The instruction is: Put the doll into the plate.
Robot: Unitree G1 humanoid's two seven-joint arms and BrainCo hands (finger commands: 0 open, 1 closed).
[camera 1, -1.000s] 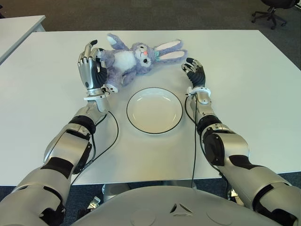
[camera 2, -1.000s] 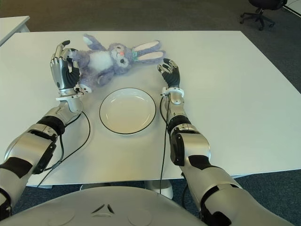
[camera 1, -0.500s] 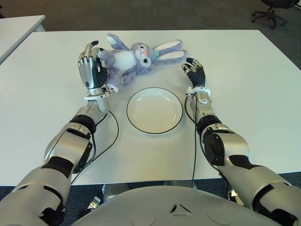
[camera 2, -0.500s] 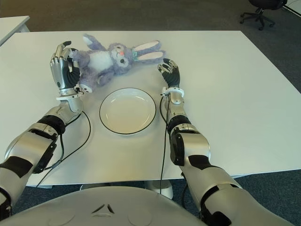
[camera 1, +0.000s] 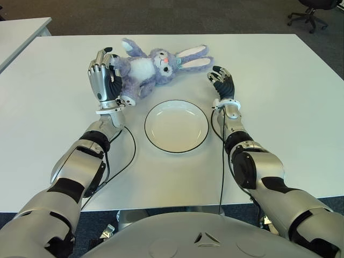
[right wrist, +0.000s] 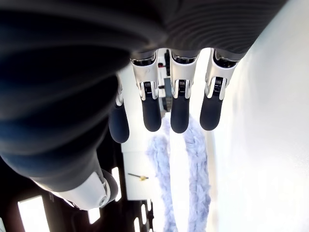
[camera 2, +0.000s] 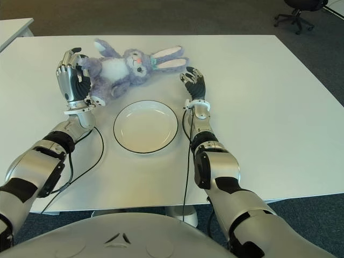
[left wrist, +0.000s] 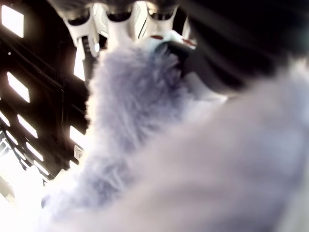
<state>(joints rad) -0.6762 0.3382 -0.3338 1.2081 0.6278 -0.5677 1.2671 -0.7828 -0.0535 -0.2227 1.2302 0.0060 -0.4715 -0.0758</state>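
Beyond the white black-rimmed plate (camera 1: 176, 126), the purple plush rabbit doll (camera 1: 152, 67) lies crosswise, legs pressed into my left hand (camera 1: 106, 80) whose fingers curl loosely around them, ears pointing at my spread, empty right hand (camera 1: 222, 84).

A fuzzy purple-and-white rabbit doll (camera 1: 152, 69) lies on its back on the white worktop (camera 1: 279, 107), ears pointing right, just beyond the empty black-rimmed white plate (camera 1: 176, 126), apart from it

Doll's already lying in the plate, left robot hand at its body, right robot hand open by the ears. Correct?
Not quite. The doll lies on the table beyond the plate, which holds nothing, as the left eye view shows. The left robot hand is at its body and the right robot hand is open by the ears.
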